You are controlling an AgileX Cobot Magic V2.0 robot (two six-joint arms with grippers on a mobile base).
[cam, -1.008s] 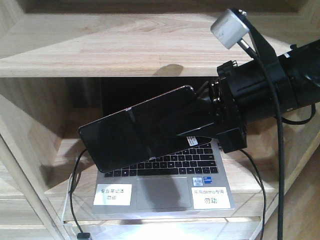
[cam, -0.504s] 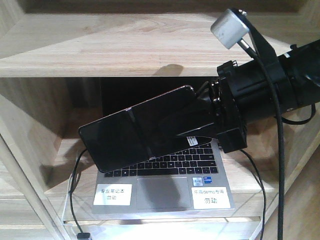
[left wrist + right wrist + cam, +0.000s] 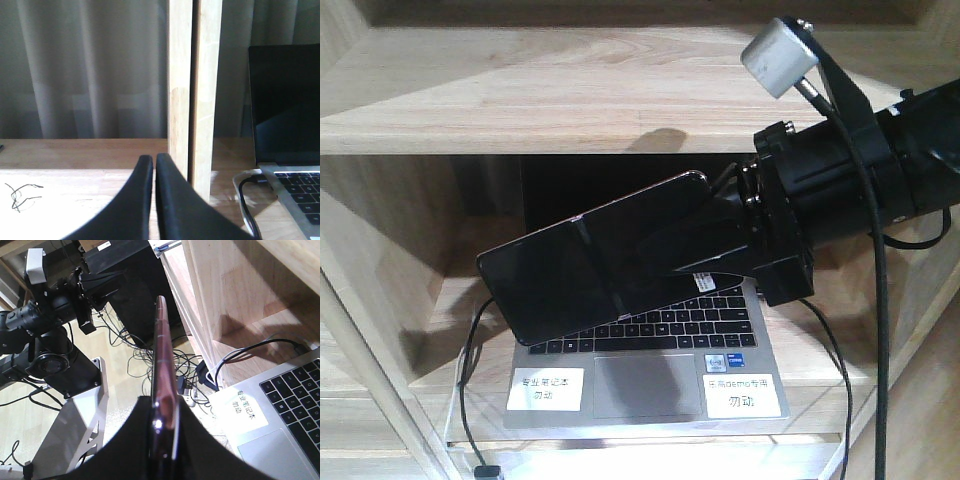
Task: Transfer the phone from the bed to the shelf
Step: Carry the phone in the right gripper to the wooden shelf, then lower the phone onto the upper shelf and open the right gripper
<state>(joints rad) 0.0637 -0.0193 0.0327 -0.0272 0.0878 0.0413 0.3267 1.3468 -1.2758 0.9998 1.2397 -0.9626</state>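
One phone (image 3: 585,275), airborne and tilted, clamped edgewise in right gripper (image 3: 705,250), jutting toward 8 o'clock. One laptop (image 3: 650,385) at 6 beneath it, bearing two white labels (image 3: 545,388). Shelf (image 3: 570,100) plank at 12 above. Left gripper (image 3: 154,165) pinched together, holding nothing.

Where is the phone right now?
In the front view, the phone is held tilted in the right hand, over the open laptop and below the upper shelf board.

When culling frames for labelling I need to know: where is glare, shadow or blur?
Front view: the phone reads as near-featureless black, and a shadow falls on the shelf. Left wrist view: dim, left gripper soft. Right wrist view: right gripper a black blur, floor washed out.
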